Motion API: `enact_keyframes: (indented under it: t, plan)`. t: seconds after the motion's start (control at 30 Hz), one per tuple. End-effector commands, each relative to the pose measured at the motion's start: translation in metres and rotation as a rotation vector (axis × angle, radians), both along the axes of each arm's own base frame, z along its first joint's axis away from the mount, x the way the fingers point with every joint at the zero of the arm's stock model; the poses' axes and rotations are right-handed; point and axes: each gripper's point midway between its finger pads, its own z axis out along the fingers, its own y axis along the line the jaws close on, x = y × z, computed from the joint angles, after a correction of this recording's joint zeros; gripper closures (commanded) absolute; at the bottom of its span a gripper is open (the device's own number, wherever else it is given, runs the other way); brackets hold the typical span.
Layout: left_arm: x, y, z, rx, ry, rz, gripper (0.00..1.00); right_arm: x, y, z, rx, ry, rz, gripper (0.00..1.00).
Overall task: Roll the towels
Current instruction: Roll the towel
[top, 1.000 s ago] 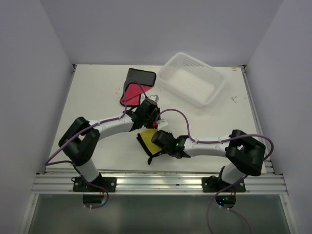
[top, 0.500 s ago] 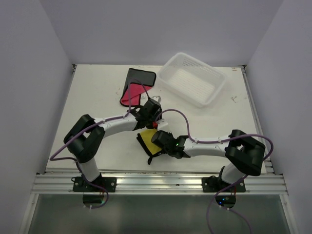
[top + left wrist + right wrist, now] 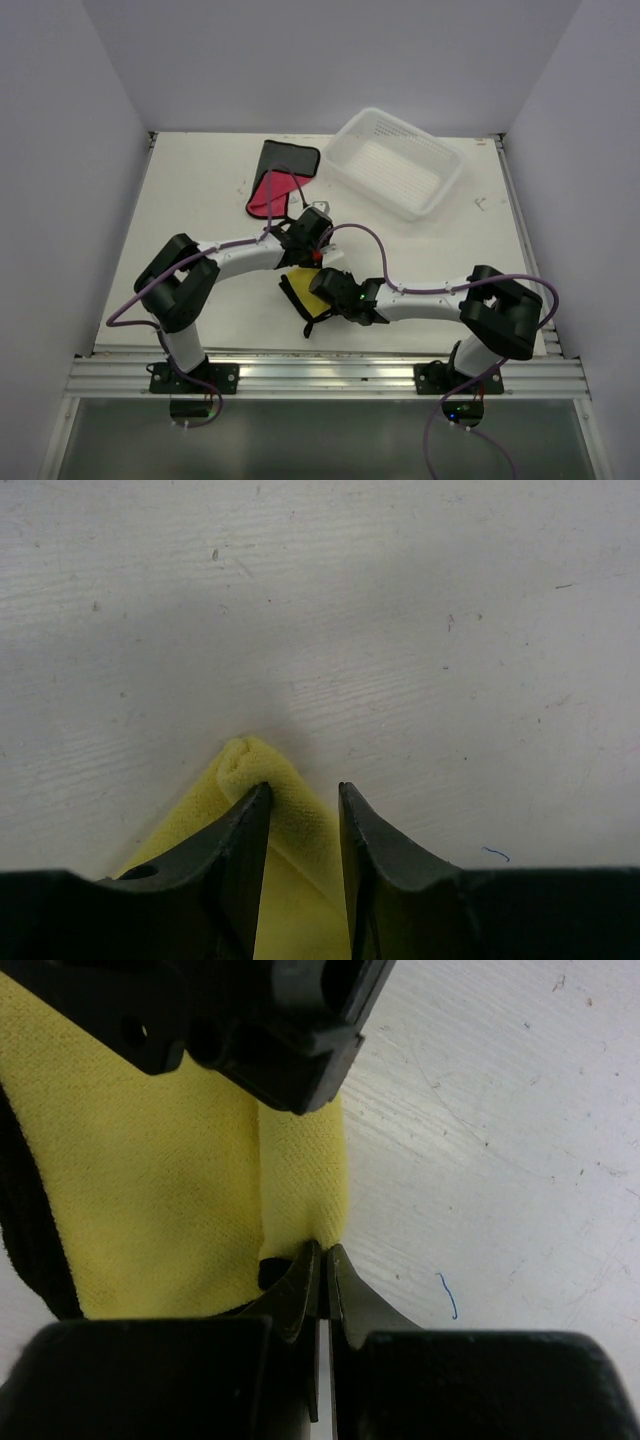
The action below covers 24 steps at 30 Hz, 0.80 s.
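Okay, white table (image 3: 200, 200), mesh basket (image 3: 395, 165) far right, red-and-black towel (image 3: 278, 180) flat at far centre, well apart from the action. Yellow towel (image 3: 305, 285) lies near centre with one folded edge started. Left gripper (image 3: 302, 790) has its jaws partway closed, coming down around that fold. Right gripper (image 3: 322, 1252) is fully closed at the fold's other end; can't tell if any cloth is caught. Risk: uneven pull makes the roll skew or unfold, and the right tips may slip off the thin edge.

Yellow towel (image 3: 303, 285) edge folded over, red towel (image 3: 272, 188) lying flat
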Motion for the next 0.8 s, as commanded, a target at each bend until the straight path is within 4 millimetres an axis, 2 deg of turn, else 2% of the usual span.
enact_keyframes:
  t: [0.0, 0.37, 0.7, 0.77]
  plan:
    - [-0.005, 0.012, -0.009, 0.073, 0.006, 0.001, 0.63, 0.002, 0.004, 0.001, 0.002, -0.01, -0.011, 1.0]
    - [-0.012, 0.031, -0.023, 0.187, 0.012, 0.035, 0.62, 0.001, 0.007, -0.001, 0.001, -0.011, -0.012, 1.0]
    - [-0.026, 0.04, -0.057, 0.248, 0.07, 0.052, 0.61, -0.001, 0.007, 0.0, 0.003, -0.024, -0.01, 1.0]
    - [-0.028, 0.039, -0.062, 0.25, 0.081, 0.05, 0.65, -0.001, 0.007, 0.0, 0.004, -0.027, -0.01, 1.0]
